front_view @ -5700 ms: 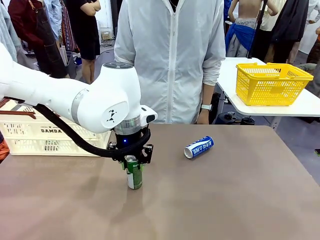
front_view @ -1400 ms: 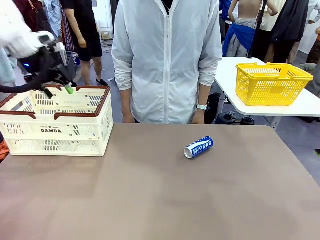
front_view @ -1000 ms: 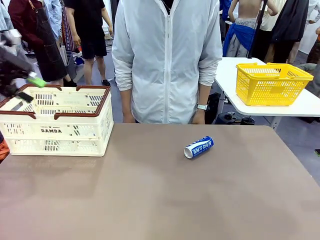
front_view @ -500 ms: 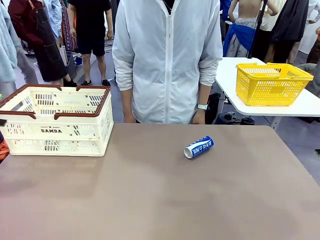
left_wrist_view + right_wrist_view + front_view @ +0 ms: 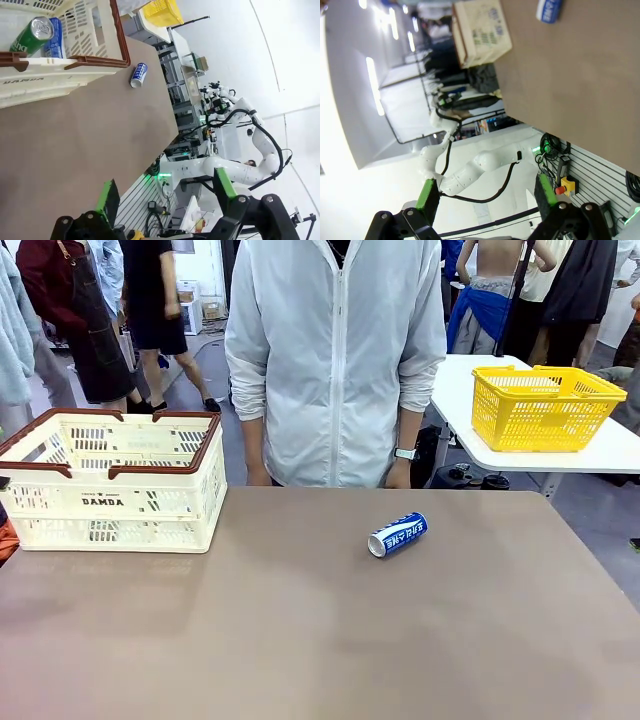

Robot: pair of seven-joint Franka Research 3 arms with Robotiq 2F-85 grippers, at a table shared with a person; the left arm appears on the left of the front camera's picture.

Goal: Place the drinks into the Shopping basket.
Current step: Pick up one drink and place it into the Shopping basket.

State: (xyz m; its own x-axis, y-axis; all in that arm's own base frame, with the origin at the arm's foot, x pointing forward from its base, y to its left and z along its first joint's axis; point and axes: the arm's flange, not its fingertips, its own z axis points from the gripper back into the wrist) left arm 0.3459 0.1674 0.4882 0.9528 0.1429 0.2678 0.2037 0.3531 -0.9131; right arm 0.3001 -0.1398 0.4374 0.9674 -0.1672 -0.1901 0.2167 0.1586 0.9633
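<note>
Gone from over the basket is the left arm, which hung there approx a sec ago. The green can it carried now lies inside, next to a blue can, so 2 drinks are in. Left claw is spread wide w/ nothing btwn its green pads and sits well back from the basket, prob. parked since its drop is done. Right claw is likewise spread & empty, far from the work. One more blue can lies on its side near the middle of the table, well apart from the basket, silver end turned toward the robot's left. Lying like that it could roll, so a pinch across the body looks safest. It sits nearer the right arm, which prob. suits the next pick. Person stands at the far edge, arms down, not helping.
</note>
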